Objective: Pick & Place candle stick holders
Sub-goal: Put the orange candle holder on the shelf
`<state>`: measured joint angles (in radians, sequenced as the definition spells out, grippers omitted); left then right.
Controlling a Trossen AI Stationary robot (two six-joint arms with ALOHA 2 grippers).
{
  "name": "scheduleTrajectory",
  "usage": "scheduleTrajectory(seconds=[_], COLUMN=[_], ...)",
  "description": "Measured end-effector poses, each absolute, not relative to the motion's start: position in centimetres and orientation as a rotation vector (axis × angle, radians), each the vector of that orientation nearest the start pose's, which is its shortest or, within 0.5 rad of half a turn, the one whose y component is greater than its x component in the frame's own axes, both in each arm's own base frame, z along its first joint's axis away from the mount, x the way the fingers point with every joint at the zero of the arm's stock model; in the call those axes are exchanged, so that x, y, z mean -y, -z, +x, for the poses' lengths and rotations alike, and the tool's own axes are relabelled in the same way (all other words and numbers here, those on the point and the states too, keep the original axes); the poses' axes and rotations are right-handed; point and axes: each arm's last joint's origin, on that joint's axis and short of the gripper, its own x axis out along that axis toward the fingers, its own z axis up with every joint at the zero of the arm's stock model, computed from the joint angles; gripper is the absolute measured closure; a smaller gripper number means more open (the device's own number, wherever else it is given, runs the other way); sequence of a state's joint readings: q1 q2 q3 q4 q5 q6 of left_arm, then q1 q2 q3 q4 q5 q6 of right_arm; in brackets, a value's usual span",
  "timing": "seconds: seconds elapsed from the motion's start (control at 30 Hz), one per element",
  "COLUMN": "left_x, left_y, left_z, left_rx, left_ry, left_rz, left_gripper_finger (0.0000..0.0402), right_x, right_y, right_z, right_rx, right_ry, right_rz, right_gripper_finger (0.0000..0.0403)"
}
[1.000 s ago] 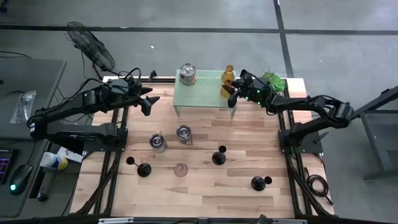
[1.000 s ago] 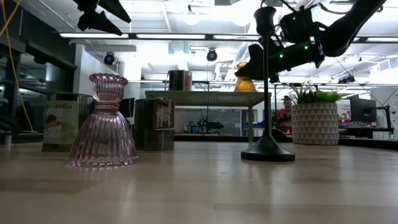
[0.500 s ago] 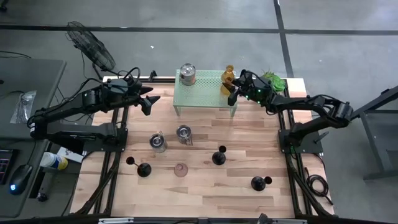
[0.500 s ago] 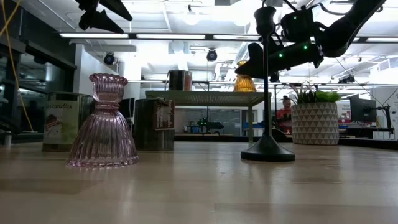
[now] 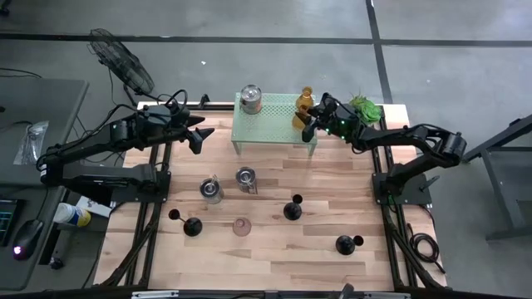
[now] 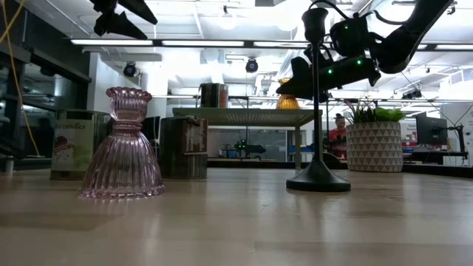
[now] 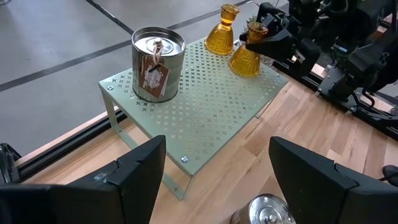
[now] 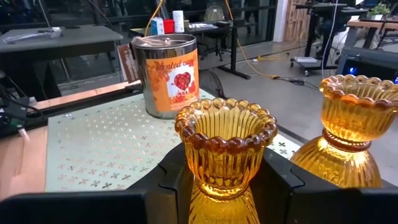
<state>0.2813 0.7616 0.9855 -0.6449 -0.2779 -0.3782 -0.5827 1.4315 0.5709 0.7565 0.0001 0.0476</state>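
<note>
The right gripper [image 8: 217,180], closed on an amber glass holder [image 8: 225,144], has slid it a little left over the green rack [image 5: 274,124], beside its twin [image 8: 357,127]; almost placed; the left gripper [image 7: 217,171] waits open.

My two arms are dark, almost black — jointed links of matte casing with thin black cables looped along them. My left gripper [image 7: 214,171] ends in two broad, flat-faced black fingers [image 7: 320,180] with angled edges and a faint seam. My right gripper [image 8: 225,177] has the same blocky black fingers [image 8: 171,180], notched near the tips. Small green lights glow on my right wrist housing — nothing else marks it.
</note>
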Motion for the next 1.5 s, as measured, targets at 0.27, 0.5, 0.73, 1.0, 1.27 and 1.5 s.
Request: scheduleTrajectory(seconds=[0.27,0.5,0.73,1.0,1.27,1.5], left_x=[-4.7,-4.7,-4.7,-4.7,-4.7,-4.7], left_y=[-35.96,-35.96,-35.96,-35.9,-35.9,-35.9], left_z=[13.39,13.39,13.39,13.36,13.36,13.36], left_rx=[-0.317,-0.317,-0.318,-0.324,-0.323,-0.323], left_ry=[-0.626,-0.626,-0.627,-0.63,-0.632,-0.631], left_rz=[-0.363,-0.362,-0.36,-0.359,-0.366,-0.367], left_gripper_finger=[0.0119,0.0119,0.0119,0.0119,0.0119,0.0119], right_x=[15.89,15.87,15.93,15.93,15.69,15.69], right_y=[-20.79,-20.64,-20.63,-20.61,-20.57,-20.54], right_z=[23.63,23.61,23.56,23.56,23.71,23.7], right_rx=[-0.091,-0.108,-0.113,-0.115,-0.117,-0.117], right_ry=[0.594,0.595,0.619,0.62,0.612,0.612], right_rz=[0.078,0.083,0.083,0.084,0.089,0.092], right_gripper_finger=[0.0291,0.0291,0.0288,0.0276,0.0269,0.0268])
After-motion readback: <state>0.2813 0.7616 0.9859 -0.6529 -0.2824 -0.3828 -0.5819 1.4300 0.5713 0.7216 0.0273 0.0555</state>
